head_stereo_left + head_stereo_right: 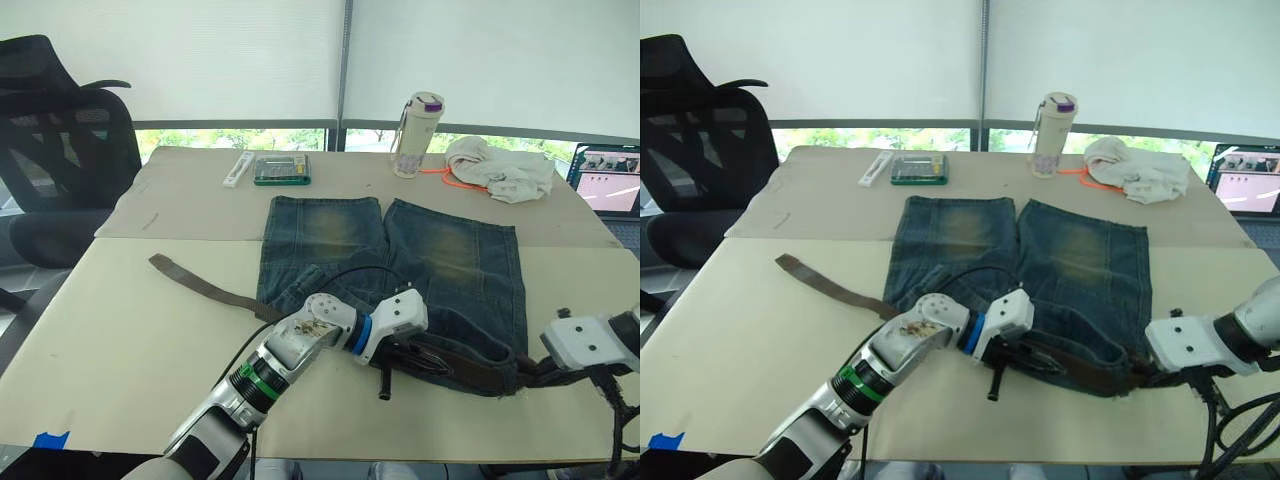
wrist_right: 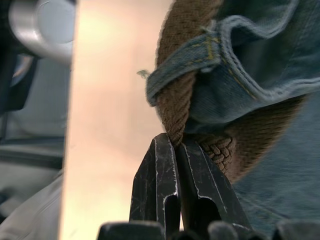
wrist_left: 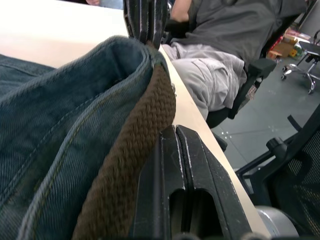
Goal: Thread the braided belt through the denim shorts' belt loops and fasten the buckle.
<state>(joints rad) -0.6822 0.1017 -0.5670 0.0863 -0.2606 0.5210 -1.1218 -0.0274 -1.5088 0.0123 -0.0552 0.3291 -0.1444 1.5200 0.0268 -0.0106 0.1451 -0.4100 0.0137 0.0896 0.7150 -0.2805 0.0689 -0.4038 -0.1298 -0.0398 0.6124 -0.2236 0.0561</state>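
The braided belt point(image 1: 470, 370) runs left-right along the waistband of the denim shorts point(image 1: 440, 260), low in the frame, and the right gripper point(image 2: 175, 145), probably pinching its end, is nearer than the left gripper point(image 1: 385, 385), pressed together beside it.

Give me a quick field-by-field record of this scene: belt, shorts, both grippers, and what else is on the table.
belt: braided belt runs along the waistband, free end lying on the table to the robot's left
shorts: denim shorts flat, waistband toward robot
belt loop: belt loop with belt through it
left gripper: left gripper shut beside belt
right gripper: right gripper pinching belt
clutter: bottle, cloth bundle
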